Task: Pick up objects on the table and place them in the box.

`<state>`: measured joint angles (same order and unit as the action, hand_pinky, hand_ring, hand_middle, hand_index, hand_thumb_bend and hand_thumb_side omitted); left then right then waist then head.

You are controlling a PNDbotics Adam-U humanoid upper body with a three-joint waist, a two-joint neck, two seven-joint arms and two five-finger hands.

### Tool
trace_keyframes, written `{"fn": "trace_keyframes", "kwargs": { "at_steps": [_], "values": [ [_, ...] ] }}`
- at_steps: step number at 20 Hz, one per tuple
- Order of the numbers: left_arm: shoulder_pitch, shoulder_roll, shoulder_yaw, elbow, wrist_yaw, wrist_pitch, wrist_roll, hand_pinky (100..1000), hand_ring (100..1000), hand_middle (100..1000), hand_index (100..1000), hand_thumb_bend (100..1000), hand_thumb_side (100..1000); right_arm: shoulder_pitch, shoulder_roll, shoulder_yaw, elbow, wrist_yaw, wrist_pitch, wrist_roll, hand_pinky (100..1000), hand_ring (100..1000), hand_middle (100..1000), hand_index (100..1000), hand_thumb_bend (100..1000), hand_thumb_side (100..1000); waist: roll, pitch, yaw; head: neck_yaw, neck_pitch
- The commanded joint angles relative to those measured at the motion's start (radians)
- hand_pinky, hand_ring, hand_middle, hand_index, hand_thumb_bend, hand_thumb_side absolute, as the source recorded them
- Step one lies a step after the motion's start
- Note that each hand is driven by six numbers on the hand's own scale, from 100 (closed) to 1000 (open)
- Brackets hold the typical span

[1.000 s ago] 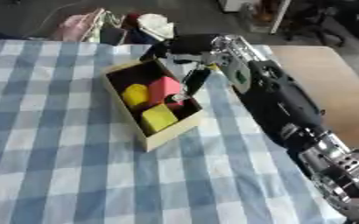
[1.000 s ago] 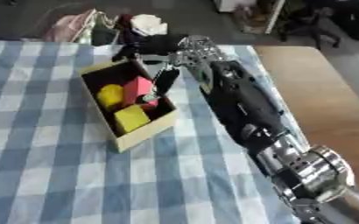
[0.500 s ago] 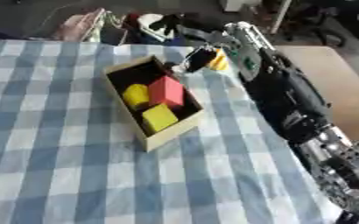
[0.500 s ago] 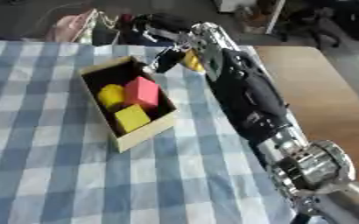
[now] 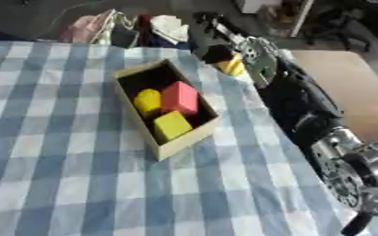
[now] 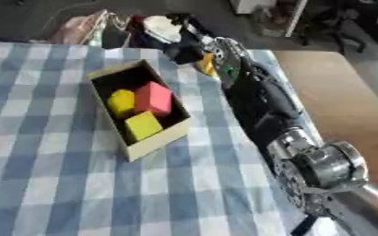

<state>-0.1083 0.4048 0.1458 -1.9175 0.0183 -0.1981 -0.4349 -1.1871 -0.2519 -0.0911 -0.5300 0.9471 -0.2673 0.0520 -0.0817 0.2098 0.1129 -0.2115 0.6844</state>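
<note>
Right hand (image 5: pixel 212 39) withdrawn past box (image 5: pixel 165 148), table-edge

Blue-checked tablecloth (image 5: pixel 79 184); cluttered bags (image 5: pixel 103 27) beyond far edge.

We see a checked cloth (image 5: pixel 71 179) covering the table, with an open box (image 5: pixel 166 145) lying askew near its middle. Inside we find a red block (image 5: pixel 180 97), a rounded yellow piece (image 5: pixel 147 101) touching its left side, and a yellow cube (image 5: pixel 173 124) just in front of both. The right arm (image 5: pixel 305 103) reaches to the far edge, its hand (image 5: pixel 211 40) blurred above a yellow object (image 5: pixel 232 66) beyond the box.
</note>
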Motion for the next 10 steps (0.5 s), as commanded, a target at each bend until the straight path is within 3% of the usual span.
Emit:
{"fn": "trace_keyframes", "kwargs": {
  "at_steps": [1, 10],
  "values": [
    [-0.013, 0.014, 0.002, -0.019, 0.008, -0.003, -0.003, 772, 699, 589, 765, 100, 510, -0.019, -0.019, -0.005, 0.028, 0.024, 0.031, -0.044, 715, 802, 873, 967, 137, 374, 0.002, 0.000, 0.003, -0.006, -0.012],
    [-0.014, 0.013, 0.001, -0.020, 0.009, -0.005, -0.005, 773, 701, 589, 766, 100, 509, -0.014, -0.022, 0.000, 0.077, 0.094, 0.095, -0.076, 738, 826, 880, 967, 164, 339, 0.005, 0.000, 0.005, -0.010, -0.013]
  ]
}}
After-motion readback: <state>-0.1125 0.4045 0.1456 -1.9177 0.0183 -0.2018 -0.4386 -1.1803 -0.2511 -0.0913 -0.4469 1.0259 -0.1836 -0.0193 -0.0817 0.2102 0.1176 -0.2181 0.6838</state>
